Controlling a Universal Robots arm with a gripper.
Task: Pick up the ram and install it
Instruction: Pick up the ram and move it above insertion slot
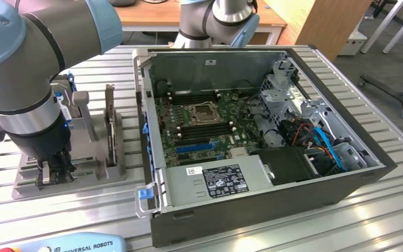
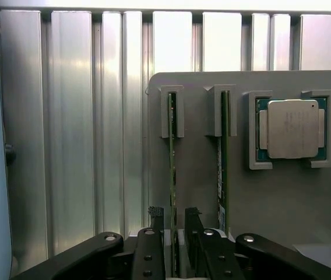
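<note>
Ribbed aluminium table [image 1: 377,210] carries an open black computer case [image 1: 257,212] across the centre and right of the exterior view, its green motherboard [image 1: 201,126] exposed. A grey-and-blue arm [image 1: 27,94] fills that view's upper left and reaches down to a grey parts holder [image 1: 110,170] at the lower left, just beside the case. In the wrist view the gripper [image 2: 174,224] is partly open, straddling the ram [image 2: 172,157] with a small gap on each side and gripping nothing. The ram stands on edge in the holder's slot, near a second green stick [image 2: 224,157]. A silver processor [image 2: 292,128] sits beyond that stick.
</note>
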